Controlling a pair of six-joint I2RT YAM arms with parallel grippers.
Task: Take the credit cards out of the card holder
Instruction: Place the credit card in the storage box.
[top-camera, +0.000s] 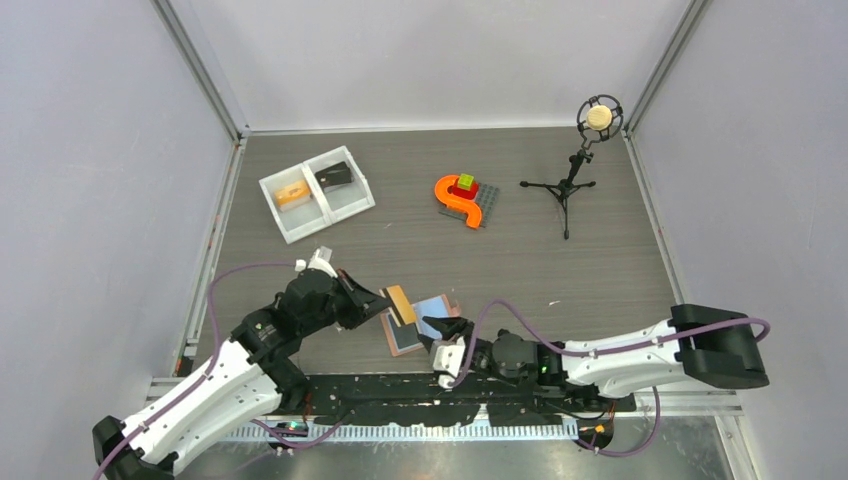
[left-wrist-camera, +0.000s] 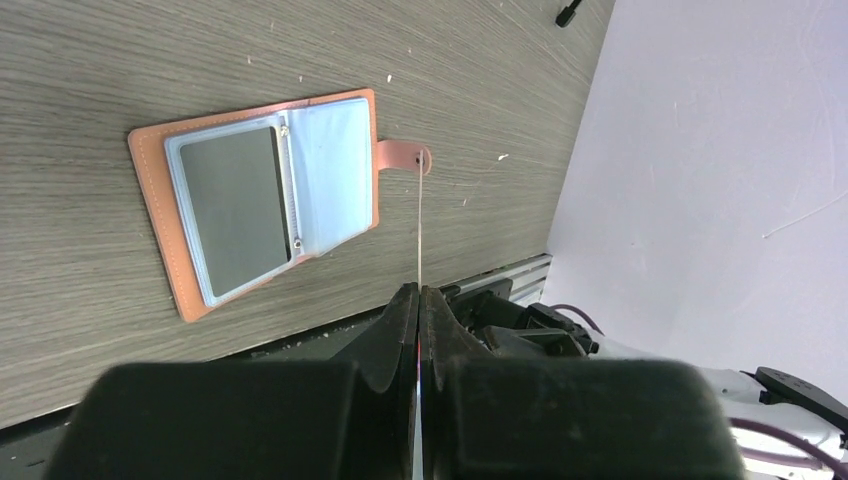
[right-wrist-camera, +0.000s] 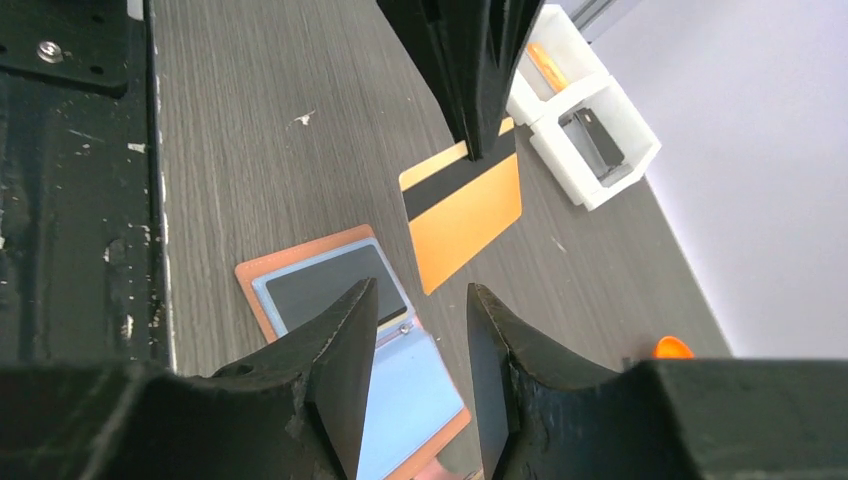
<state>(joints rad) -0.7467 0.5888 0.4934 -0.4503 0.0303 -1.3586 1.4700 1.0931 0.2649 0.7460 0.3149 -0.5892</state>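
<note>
The card holder (left-wrist-camera: 155, 190) lies spread open on the table near the front edge, salmon-brown outside with light blue pockets. A dark grey credit card (left-wrist-camera: 232, 208) sits in one pocket; the other pocket looks empty. My left gripper (left-wrist-camera: 419, 292) is shut on an orange credit card (right-wrist-camera: 465, 215) with a black stripe, held on edge above the table just beside the holder. My right gripper (right-wrist-camera: 421, 290) hovers over the holder (right-wrist-camera: 300, 260), jaws open with nothing between them. In the top view the orange card (top-camera: 402, 305) hangs over the holder's (top-camera: 432, 308) left side.
A white two-compartment tray (top-camera: 290, 218) at the back left holds an orange thing and a black thing. An orange S-shaped toy with blocks (top-camera: 462, 198) lies mid-table. A microphone on a tripod (top-camera: 585, 150) stands at the back right. The black front rail (right-wrist-camera: 70, 200) borders the holder.
</note>
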